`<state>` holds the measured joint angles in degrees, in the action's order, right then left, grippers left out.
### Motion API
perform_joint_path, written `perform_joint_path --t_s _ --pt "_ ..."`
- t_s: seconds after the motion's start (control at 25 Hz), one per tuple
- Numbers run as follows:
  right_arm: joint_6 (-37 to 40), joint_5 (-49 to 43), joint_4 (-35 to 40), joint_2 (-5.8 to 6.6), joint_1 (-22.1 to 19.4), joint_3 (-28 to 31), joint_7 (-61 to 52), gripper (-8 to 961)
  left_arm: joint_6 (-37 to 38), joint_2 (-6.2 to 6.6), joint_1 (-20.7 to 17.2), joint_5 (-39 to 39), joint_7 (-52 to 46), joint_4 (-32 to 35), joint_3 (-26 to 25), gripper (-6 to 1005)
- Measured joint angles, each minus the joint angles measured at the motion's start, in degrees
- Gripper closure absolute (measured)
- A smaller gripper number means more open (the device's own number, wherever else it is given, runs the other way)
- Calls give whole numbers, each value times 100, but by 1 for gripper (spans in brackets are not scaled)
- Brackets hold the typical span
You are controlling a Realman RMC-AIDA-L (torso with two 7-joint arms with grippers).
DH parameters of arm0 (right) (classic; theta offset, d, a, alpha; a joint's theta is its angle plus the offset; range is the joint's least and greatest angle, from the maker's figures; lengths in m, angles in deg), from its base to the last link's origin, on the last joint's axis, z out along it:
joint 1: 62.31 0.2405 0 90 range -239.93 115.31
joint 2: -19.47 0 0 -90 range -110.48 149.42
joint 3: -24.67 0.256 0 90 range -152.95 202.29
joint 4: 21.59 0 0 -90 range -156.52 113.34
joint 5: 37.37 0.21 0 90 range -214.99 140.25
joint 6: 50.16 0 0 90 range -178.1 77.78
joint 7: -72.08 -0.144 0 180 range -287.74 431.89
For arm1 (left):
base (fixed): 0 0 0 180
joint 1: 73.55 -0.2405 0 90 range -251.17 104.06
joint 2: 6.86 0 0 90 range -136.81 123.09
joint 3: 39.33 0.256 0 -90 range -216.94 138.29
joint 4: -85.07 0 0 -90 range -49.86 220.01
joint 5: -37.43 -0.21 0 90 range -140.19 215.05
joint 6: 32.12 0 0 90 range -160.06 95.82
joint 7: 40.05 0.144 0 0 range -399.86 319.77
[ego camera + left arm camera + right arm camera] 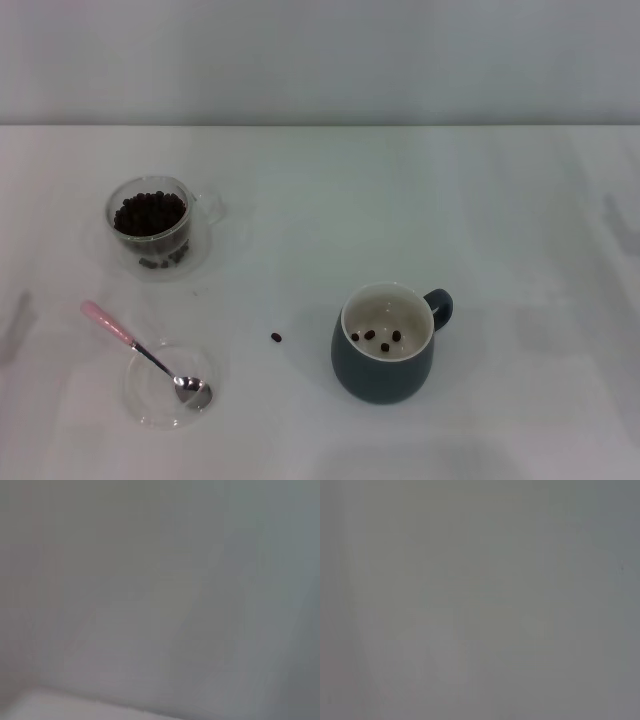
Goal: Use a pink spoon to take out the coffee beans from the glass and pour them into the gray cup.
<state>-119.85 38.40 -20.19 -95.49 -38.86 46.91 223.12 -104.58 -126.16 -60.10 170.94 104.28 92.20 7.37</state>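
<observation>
Beans fill much of the glass, which stands at the far left of the white table on a clear saucer that seems meant to catch strays, and the few dark bits at the glass's foot are beans inside it, seen through its wall. Nearer and also on the left, the pink spoon rests with its metal bowl inside a small clear dish and its pink handle angled out over the rim toward the far left, a placement that keeps the bowl off the table and leaves the handle free to be picked up. Right of centre stands the gray cup, handle turned to the far right, with a few coffee beans on its pale bottom, so some beans already lie where the task wants them. One loose bean sits on the table between dish and cup. Neither gripper appears in any view; both wrist views show only a blank grey surface, so though both grippers' jaws stand open, I cannot tell how far each is from the spoon
</observation>
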Motion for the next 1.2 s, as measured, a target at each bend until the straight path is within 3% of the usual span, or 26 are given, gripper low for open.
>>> perform_joint_path --t_s 0.12,0.2,1.0,1.2 --pt "9 0 0 -5 -5 0 1 76 21 -14 70 370 1536 -82 5 107" --pt "20 -1 0 -6 -11 0 6 76 3 -13 124 545 1969 -118 5 107" --pt "216 19 -213 -26 -121 149 488 76 -123 13 488 770 1801 -8 -4 106" --pt "218 607 -406 -26 -145 150 791 76 -67 13 597 769 1785 -12 -1 106"
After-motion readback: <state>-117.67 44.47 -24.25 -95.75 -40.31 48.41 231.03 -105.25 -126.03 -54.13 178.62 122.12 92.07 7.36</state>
